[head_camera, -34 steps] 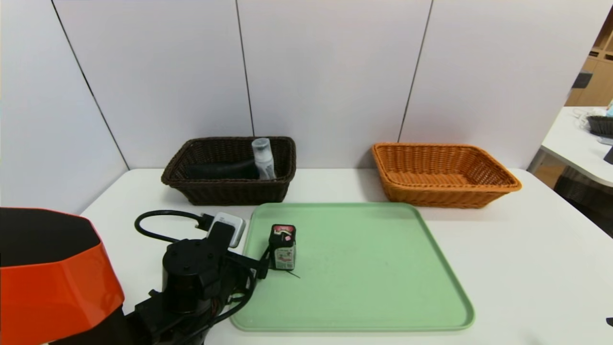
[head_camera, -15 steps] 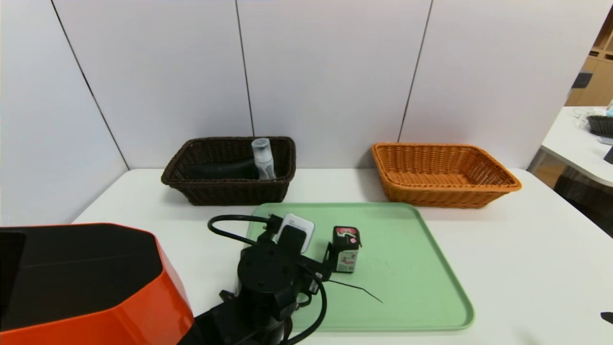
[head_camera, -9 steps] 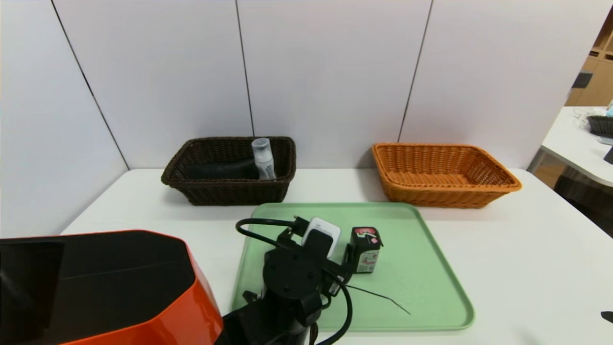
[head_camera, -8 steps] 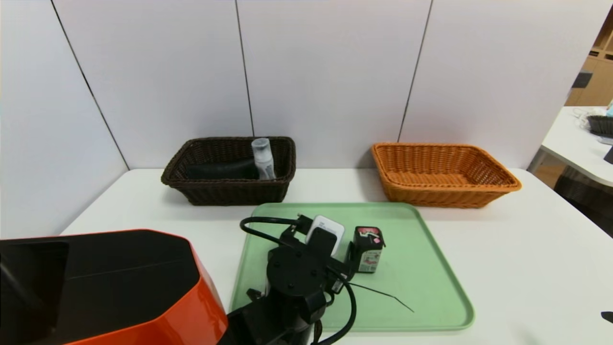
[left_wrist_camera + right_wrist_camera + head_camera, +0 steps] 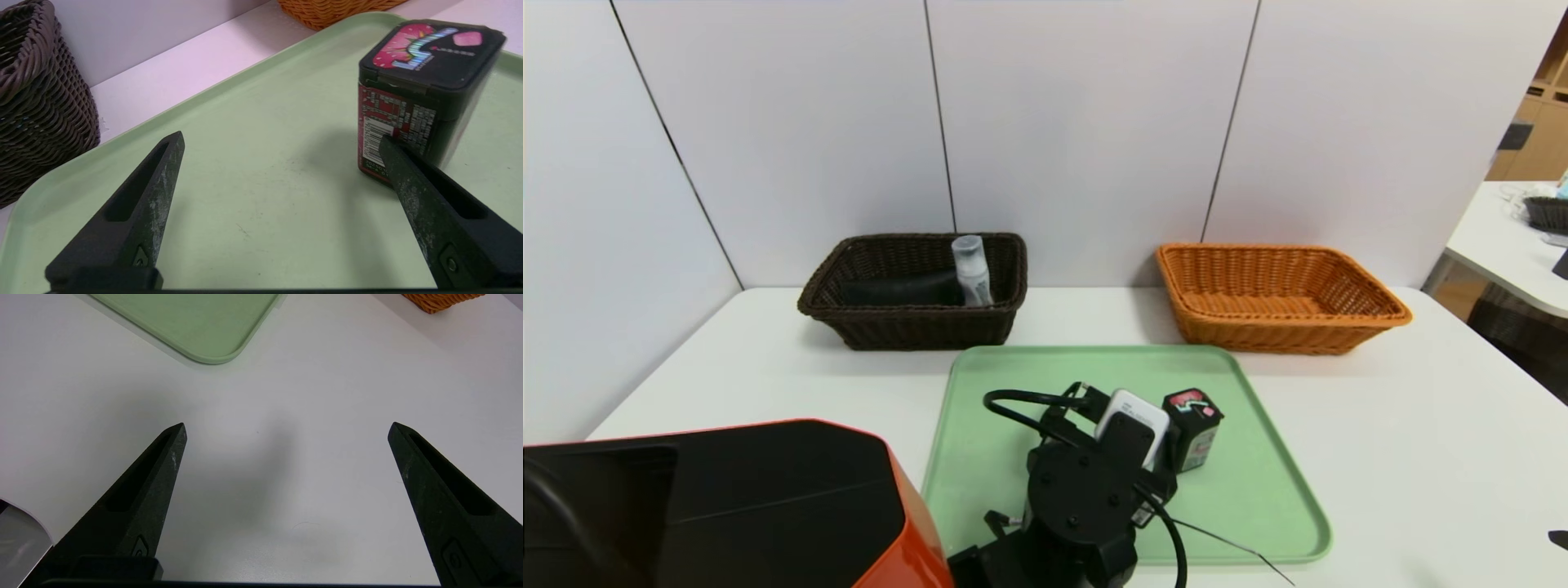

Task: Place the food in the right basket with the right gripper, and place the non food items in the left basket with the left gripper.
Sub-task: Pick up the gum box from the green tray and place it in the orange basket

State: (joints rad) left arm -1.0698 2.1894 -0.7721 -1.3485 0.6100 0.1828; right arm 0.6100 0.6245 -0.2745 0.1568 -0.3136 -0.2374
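Fingers point(image 5: 402, 179) spread, one touching black box point(image 5: 425, 81) on tray point(image 5: 253, 171)

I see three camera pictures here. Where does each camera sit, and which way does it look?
Head view: on the robot's head, looking forward and down at the table, green tray, brown basket and orange basket; the left arm shows.
Left wrist view: on the left arm, looking along the open left gripper at the small black box on the tray.
Right wrist view: on the right arm, looking past the open right gripper at bare table.
All three share the green tray.
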